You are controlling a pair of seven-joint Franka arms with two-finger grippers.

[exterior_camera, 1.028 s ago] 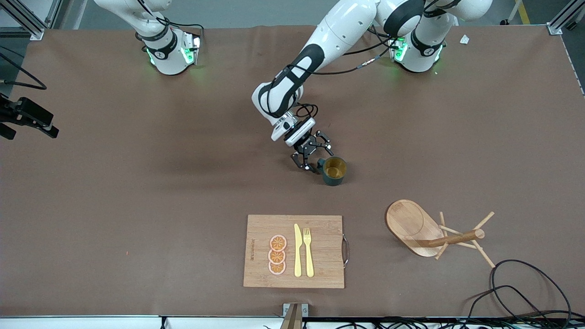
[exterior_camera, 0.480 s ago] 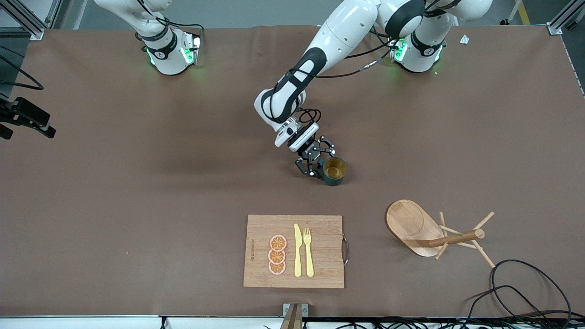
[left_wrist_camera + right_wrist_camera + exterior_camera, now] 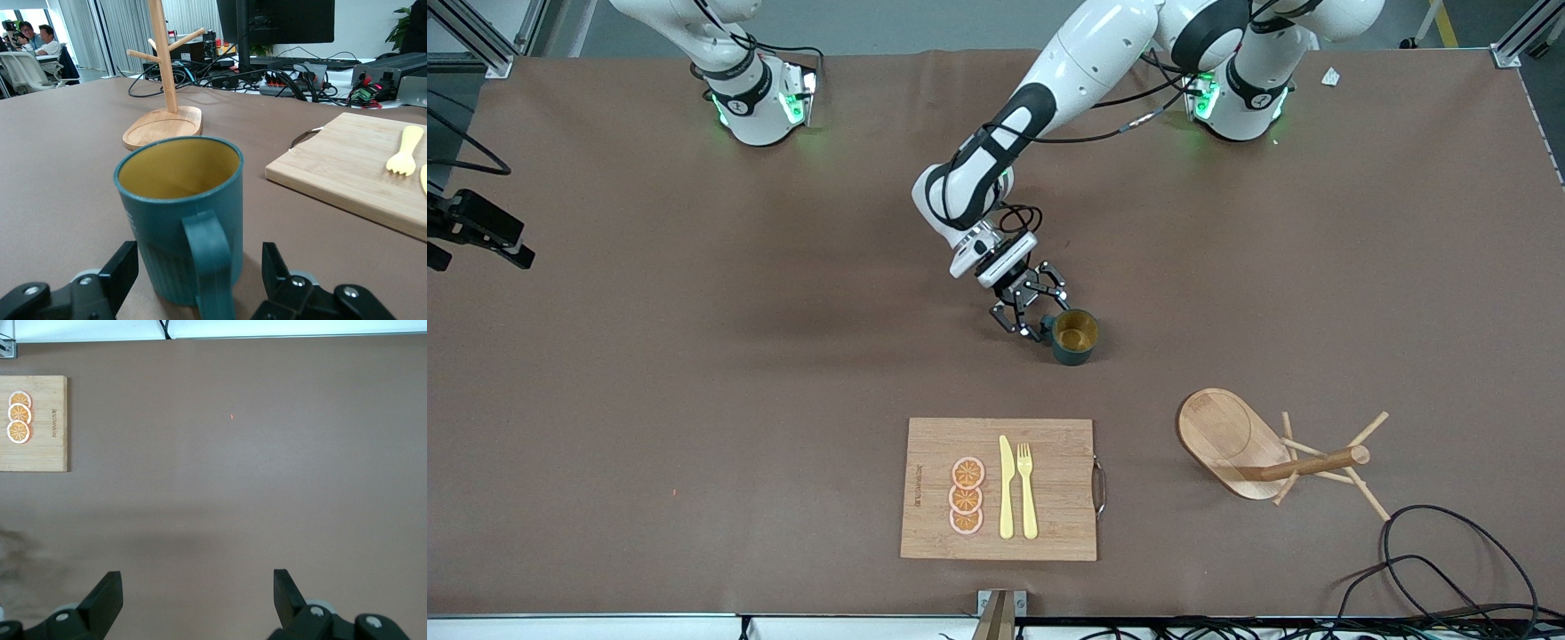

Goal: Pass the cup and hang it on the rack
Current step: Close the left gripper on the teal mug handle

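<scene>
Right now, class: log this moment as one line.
left gripper: open, astride cup handle | right gripper: open, waiting | rack: no cup

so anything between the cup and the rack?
Nothing: bare brown table between the cup and the rack, per left wrist view; front view agrees.

Clock directions read on front view.

- Small dark teal-green cylindrical mug [image 3: 1074, 336] upright near middle of brown surface [image 3: 694, 400], handle toward 9 o'clock.
- Left gripper [image 3: 1027, 324] at mug's 9 o'clock, low, fingers spread either side of handle.
- Rectangular bamboo cutting board [image 3: 934, 444] at mug's 7 o'clock, nearer front camera.
- On board: three orange slices [image 3: 967, 495] in column; yellow knife [image 3: 1006, 487] at their 3 o'clock; yellow fork [image 3: 1028, 489] just beside knife at 3 o'clock.
- Light wooden mug tree [image 3: 1232, 440] at mug's 4 o'clock, at board's 3 o'clock, well apart from both.
- Right gripper [image 3: 197, 587] waits over bare surface, fingers apart.
</scene>
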